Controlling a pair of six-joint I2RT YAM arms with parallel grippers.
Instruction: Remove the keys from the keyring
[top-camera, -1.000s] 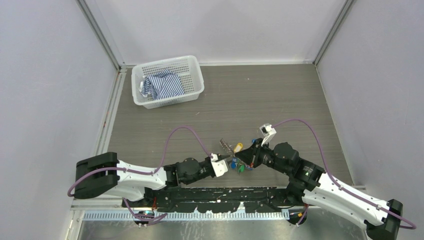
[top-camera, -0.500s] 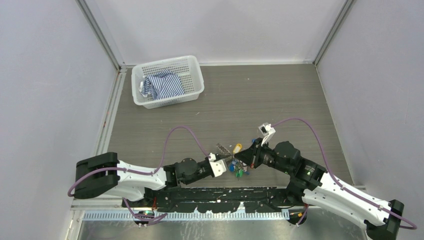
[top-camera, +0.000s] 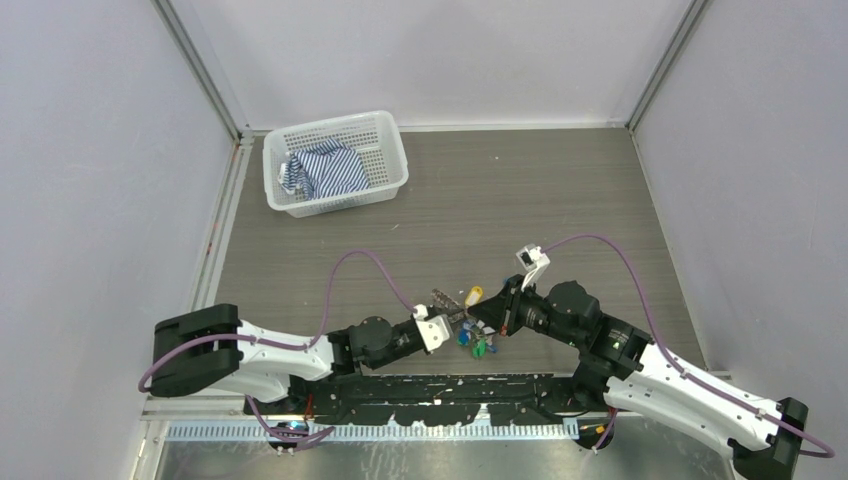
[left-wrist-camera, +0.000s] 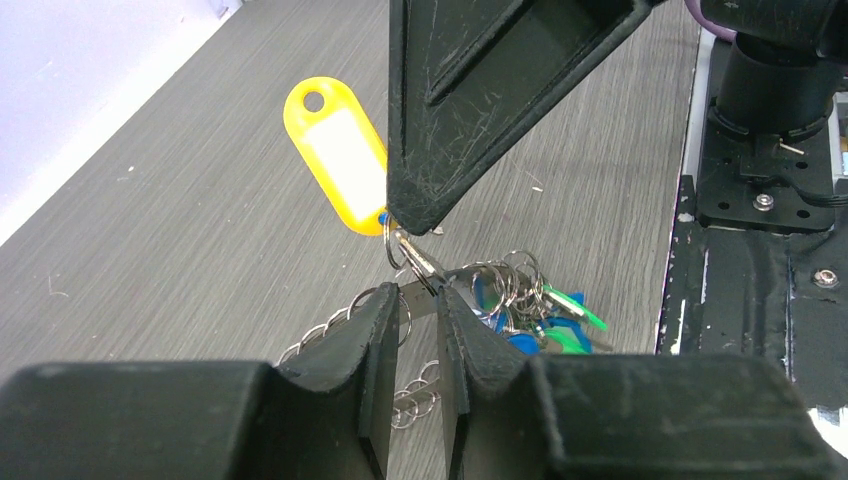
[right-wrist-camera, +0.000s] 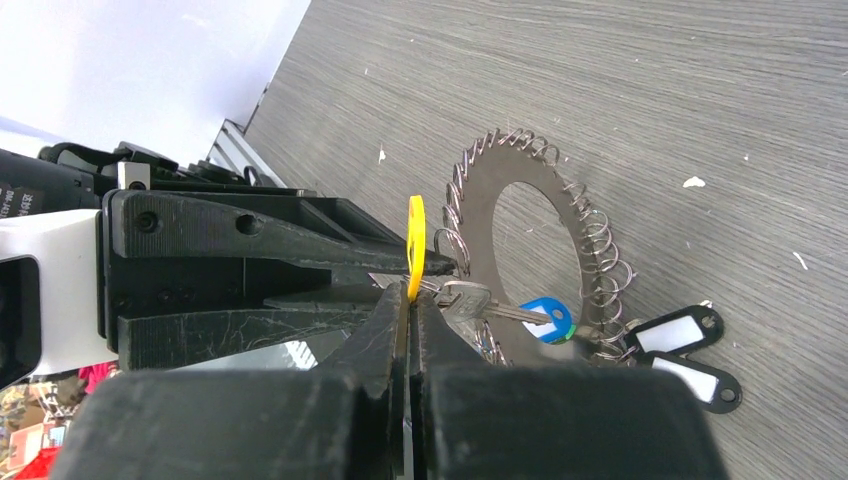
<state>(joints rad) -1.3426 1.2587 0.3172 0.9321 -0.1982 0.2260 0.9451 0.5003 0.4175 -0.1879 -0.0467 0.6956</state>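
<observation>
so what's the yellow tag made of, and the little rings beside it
The yellow tag looks like glossy moulded plastic: saturated colour, soft sheen, white insert probably paper. The small rings seem bright metal wire: silvery, thin, sharp glints.

Flat grey keyring (right-wrist-camera: 512, 165) fringed with small split rings (right-wrist-camera: 600, 245); silvery, colour-tagged keys (right-wrist-camera: 480, 300) bunched at one edge.
</observation>
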